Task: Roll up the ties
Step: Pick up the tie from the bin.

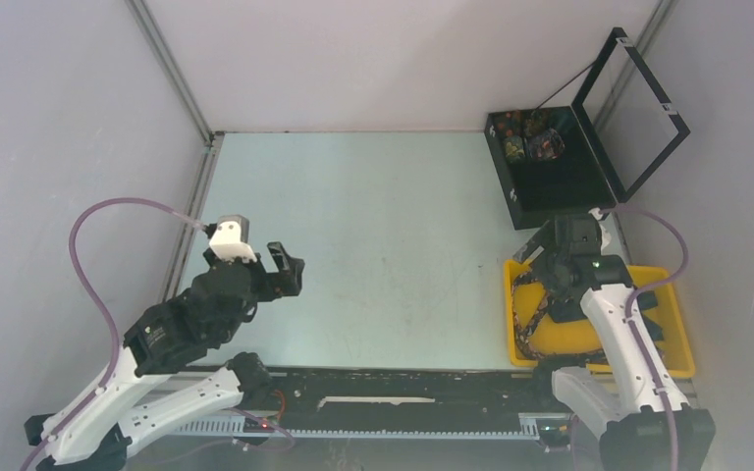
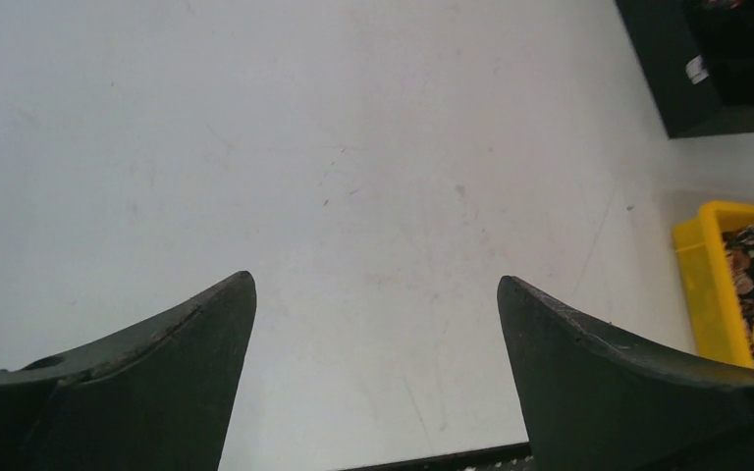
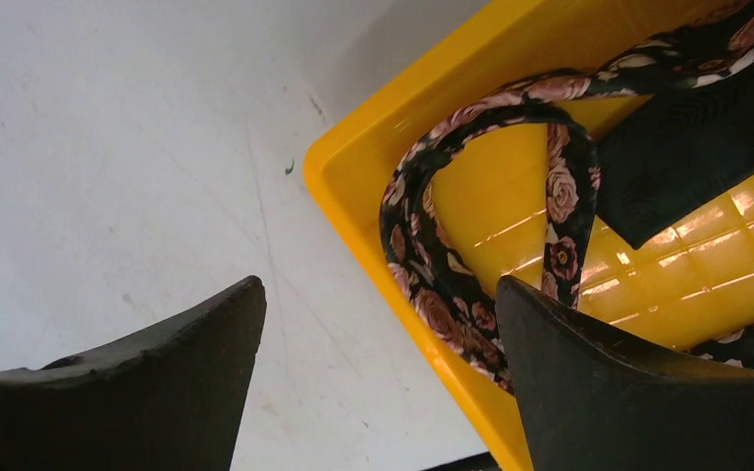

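A black tie with pink roses (image 3: 417, 260) loops along the left inner wall of a yellow bin (image 3: 353, 186), and a plain dark tie (image 3: 687, 147) lies over it further in. From above, the rose tie (image 1: 523, 314) curls in the bin (image 1: 673, 334) at the table's right. My right gripper (image 3: 378, 285) is open, with one finger over the table and the other over the bin, astride its left wall and holding nothing. My left gripper (image 1: 290, 267) hangs open and empty over the bare table at the left, far from the bin (image 2: 697, 285).
A black box (image 1: 550, 177) with its lid (image 1: 638, 108) propped open stands at the back right, with rolled patterned fabric (image 1: 530, 137) in its far end. A black rail (image 1: 393, 388) runs along the near table edge. Grey walls close in on both sides.
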Robot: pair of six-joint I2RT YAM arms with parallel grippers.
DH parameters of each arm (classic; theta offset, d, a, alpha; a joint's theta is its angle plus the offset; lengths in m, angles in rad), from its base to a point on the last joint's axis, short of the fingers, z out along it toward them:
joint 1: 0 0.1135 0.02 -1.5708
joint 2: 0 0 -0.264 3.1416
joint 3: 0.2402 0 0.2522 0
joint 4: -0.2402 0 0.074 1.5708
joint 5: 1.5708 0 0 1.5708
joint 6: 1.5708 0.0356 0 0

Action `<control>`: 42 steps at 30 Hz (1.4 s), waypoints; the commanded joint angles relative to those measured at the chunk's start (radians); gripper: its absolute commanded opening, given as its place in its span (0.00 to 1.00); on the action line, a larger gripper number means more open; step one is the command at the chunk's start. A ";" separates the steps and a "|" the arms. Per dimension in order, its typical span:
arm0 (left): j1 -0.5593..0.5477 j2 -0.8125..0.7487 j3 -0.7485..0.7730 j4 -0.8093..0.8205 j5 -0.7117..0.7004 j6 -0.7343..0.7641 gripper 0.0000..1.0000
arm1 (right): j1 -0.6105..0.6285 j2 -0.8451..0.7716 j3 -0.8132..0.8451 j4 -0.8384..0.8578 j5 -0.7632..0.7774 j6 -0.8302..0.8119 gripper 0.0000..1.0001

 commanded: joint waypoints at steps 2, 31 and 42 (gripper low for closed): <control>0.005 -0.049 -0.023 -0.100 0.005 -0.031 0.99 | -0.053 0.053 -0.048 0.114 0.003 0.025 0.89; 0.005 -0.295 -0.072 -0.168 -0.011 -0.078 0.98 | -0.098 0.402 -0.159 0.356 0.063 0.096 0.26; 0.004 -0.410 -0.165 -0.119 -0.006 -0.114 0.98 | -0.088 0.177 -0.036 0.249 0.051 -0.010 0.00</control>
